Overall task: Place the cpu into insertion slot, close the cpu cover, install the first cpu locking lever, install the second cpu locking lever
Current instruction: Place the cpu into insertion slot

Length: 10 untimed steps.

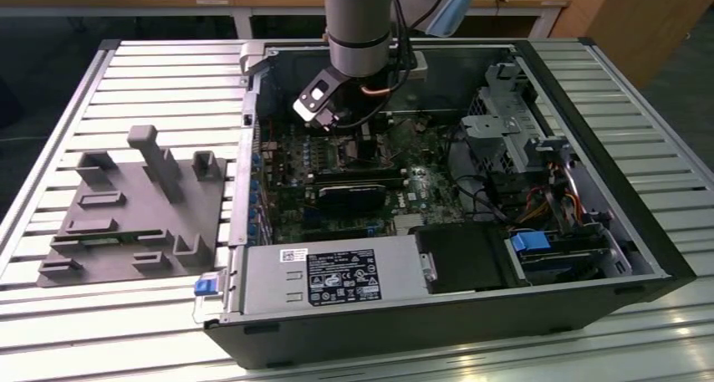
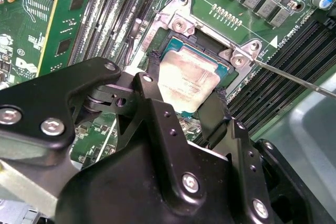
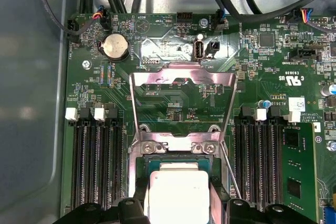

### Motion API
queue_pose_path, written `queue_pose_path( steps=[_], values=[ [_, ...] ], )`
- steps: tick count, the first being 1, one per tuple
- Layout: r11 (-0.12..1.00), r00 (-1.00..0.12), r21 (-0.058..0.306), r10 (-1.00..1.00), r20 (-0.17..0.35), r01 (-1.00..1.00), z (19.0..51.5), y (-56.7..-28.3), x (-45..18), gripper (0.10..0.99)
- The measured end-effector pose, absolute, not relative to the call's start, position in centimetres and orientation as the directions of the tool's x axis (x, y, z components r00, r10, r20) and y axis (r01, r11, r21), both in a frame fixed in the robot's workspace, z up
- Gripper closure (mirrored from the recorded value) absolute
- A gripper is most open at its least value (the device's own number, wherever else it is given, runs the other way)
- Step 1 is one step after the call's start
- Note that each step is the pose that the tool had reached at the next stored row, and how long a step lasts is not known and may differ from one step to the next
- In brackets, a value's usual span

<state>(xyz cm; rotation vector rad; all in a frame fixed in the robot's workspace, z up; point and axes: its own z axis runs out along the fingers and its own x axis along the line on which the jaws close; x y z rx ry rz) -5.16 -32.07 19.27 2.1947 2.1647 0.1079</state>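
From my seat I see the arm reaching down into the open computer case [image 1: 469, 328], which lies on its side on the slatted counter [image 1: 123, 323]. A grey moulded fixture [image 1: 134, 206] sits on the counter toward the exterior view's left, just beside the case.

In the second wrist view the hand [image 2: 186, 92] is clamped on the cpu [image 2: 190, 74], with one black finger [image 2: 154, 74] against one edge and the other against the opposite edge. The chip's silver-grey top faces up and it is level, directly over the insertion slot [image 2: 178, 24]. I cannot tell whether it is fully seated or hanging just above the pins.

The first wrist view shows the same grip, with the cpu [image 3: 178, 192] framed by the slot's silvery rim [image 3: 178, 148]. The cpu cover [image 3: 152, 77] is swung open and stands up beyond the slot, not over the chip. A thin locking lever [image 3: 231, 174] angles up beside the slot, unlatched. Rows of black memory slots [image 3: 94, 161] flank the socket on both sides, and a coin-cell battery [image 3: 114, 46] sits further up the board.
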Motion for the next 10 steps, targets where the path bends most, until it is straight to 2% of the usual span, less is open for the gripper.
queue_pose_path(
  steps=[3,4,10],
  values=[
    [-0.014,0.013,0.090,1.000,0.010,0.996,19.27,-32.06,-5.16,0.533],
    [-0.014,0.013,0.090,1.000,0.010,0.996,19.26,-32.06,-5.16,0.475],
    [-0.014,0.013,0.090,1.000,0.010,0.996,19.25,-32.06,-5.16,0.475]
  ],
)
